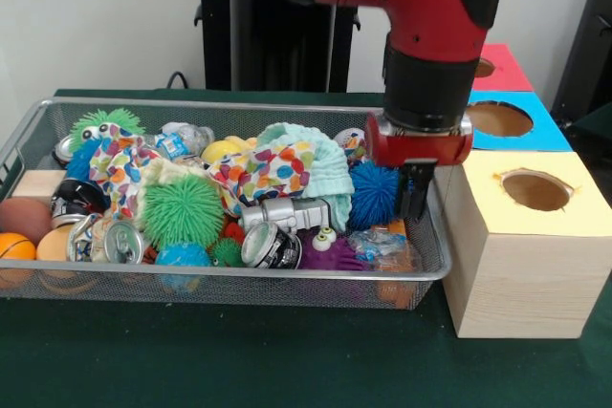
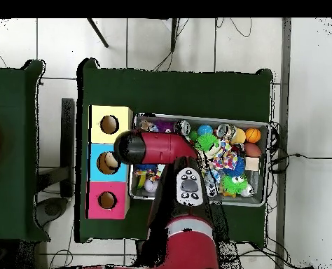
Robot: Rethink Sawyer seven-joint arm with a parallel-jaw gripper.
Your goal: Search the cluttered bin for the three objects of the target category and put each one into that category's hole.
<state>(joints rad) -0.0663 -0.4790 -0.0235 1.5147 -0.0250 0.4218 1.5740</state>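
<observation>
The bin (image 1: 239,275) is a shallow wire-mesh basket on the green table, full of mixed things; it also shows in the overhead view (image 2: 267,164). My gripper (image 1: 413,196) hangs from the red arm into the bin's right end, just right of a blue spiky ball (image 1: 373,193) and close to the bin's right wall. I see nothing held in it. In the overhead view the arm's head (image 2: 130,147) hides the gripper. Three wooden boxes with holes stand right of the bin: yellow-topped (image 1: 564,188), blue-topped (image 1: 545,126), red-topped (image 1: 507,69).
In the bin lie a green spiky ball (image 1: 182,209), drink cans (image 1: 273,244), a multicoloured cloth (image 1: 273,169), a mint cloth (image 1: 320,155), a purple toy with eyes (image 1: 330,253), an orange ball (image 1: 14,247) and a wooden block (image 1: 38,183). The yellow-topped box stands against the bin's right wall.
</observation>
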